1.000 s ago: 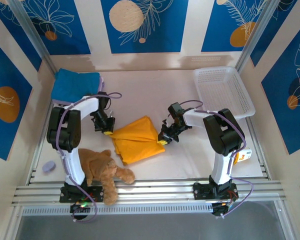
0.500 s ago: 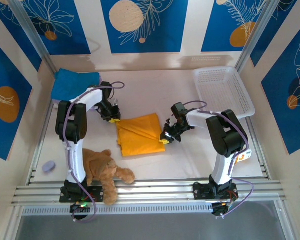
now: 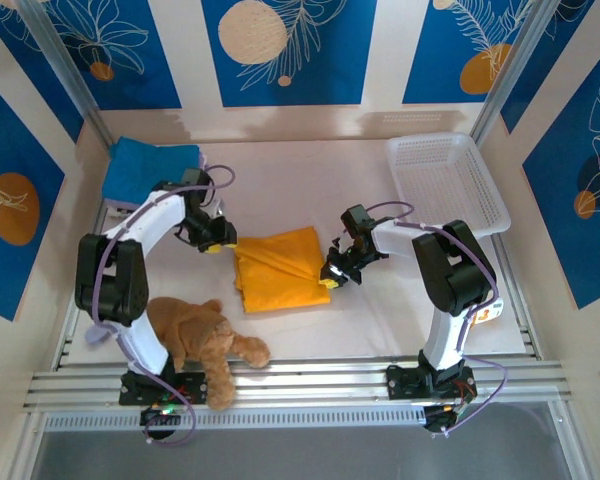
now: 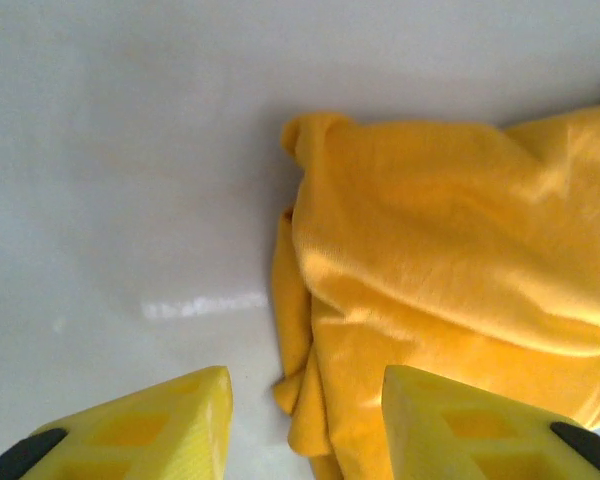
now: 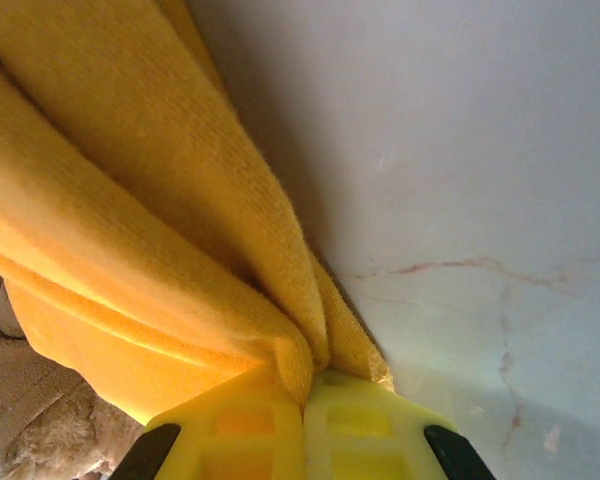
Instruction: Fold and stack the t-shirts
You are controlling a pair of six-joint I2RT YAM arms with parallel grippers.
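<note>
In the left wrist view the orange t-shirt (image 4: 430,250) runs off the right and bottom edges. Both fingers (image 4: 140,430) of the left end effector (image 4: 305,430) are cut by the bottom edge. In the right wrist view the shirt's gathered folds disappear between the pressed-together fingers of the right end effector (image 5: 305,405). The teddy (image 5: 25,420) is a blurred scrap in the lower left corner there. From above, the left arm (image 3: 155,215) covers part of the near edge of the blue t-shirt (image 3: 145,165) (a pale lilac thing (image 3: 97,334) beside that arm is too small to identify).
</note>
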